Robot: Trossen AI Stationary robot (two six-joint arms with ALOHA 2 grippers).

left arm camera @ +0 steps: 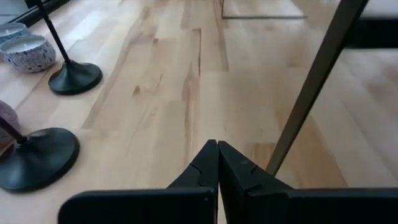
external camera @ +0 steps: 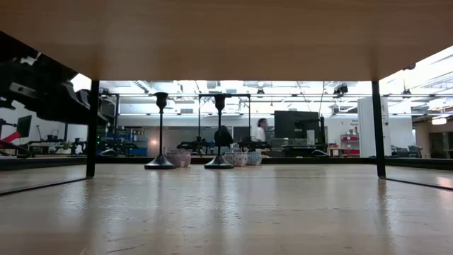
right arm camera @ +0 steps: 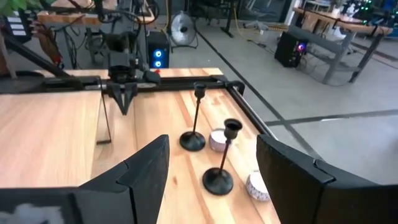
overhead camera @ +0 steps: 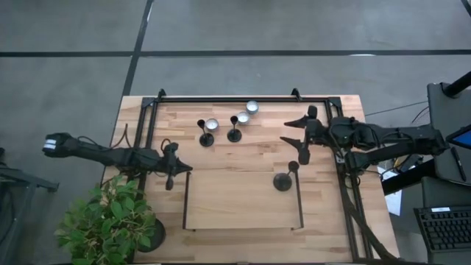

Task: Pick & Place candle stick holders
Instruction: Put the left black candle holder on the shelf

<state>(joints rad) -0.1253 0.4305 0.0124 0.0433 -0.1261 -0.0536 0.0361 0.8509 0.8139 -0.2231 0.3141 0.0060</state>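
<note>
Three black candle stick holders stand upright on their round bases, two on the wooden table and one on the raised wooden board. Two stand at the far middle (overhead camera: 206, 138) (overhead camera: 234, 135); they also show in the low view (external camera: 161, 161) (external camera: 219, 161) and the right wrist view (right arm camera: 193, 140) (right arm camera: 217, 179). The third holder (overhead camera: 283, 181) stands alone right of centre. My right gripper (overhead camera: 293, 132) (right arm camera: 211, 146) is open and empty, above the table just beyond the third holder, pointing toward the table's left. My left gripper (overhead camera: 171, 177) (left arm camera: 217, 163) is shut and empty at the left.
Three white tealights (overhead camera: 212, 125) (overhead camera: 243, 118) (overhead camera: 252, 107) sit by the far pair of holders. A raised wooden board on thin black legs (overhead camera: 243, 202) takes up the near middle. A black frame (overhead camera: 243, 99) runs along the table's edges. A potted plant (overhead camera: 110, 221) stands at the near left corner.
</note>
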